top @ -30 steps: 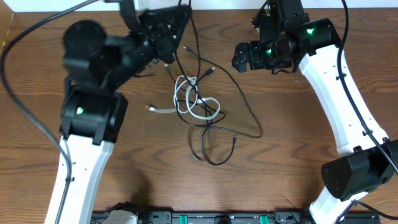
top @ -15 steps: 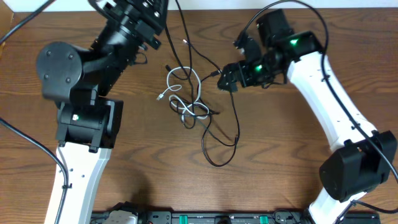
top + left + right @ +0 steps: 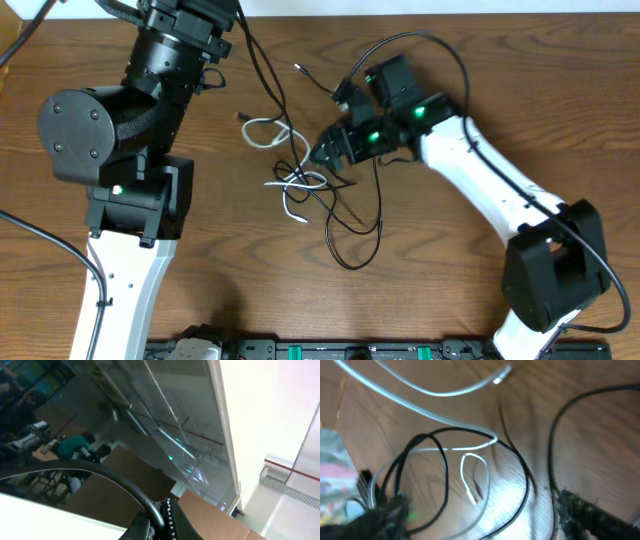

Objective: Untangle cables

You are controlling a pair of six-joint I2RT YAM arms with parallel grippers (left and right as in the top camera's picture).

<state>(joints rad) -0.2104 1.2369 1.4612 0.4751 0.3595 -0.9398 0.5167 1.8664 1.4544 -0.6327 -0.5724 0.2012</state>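
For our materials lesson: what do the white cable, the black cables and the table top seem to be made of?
White cable: probably plastic sheath, glossy; it bends in soft loops. Black cables: likely plastic or rubber sheath, duller; thin and limp. Table top: wood or wood-look laminate; brown grain lines with sheen.

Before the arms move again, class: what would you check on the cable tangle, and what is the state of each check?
1. Is the thin white cord separate from the thin black cords? Not ok: they cross in the middle tangle.
2. Is the right gripper open over the tangle? Ok: its fingers are apart.
3. State of the left gripper: shut; its wrist view faces away from the table.
4. Is the white cord's metal plug end free on the brown wooden table? Ok.
5. Is the one black cord rising beside the left arm held? Cannot tell.
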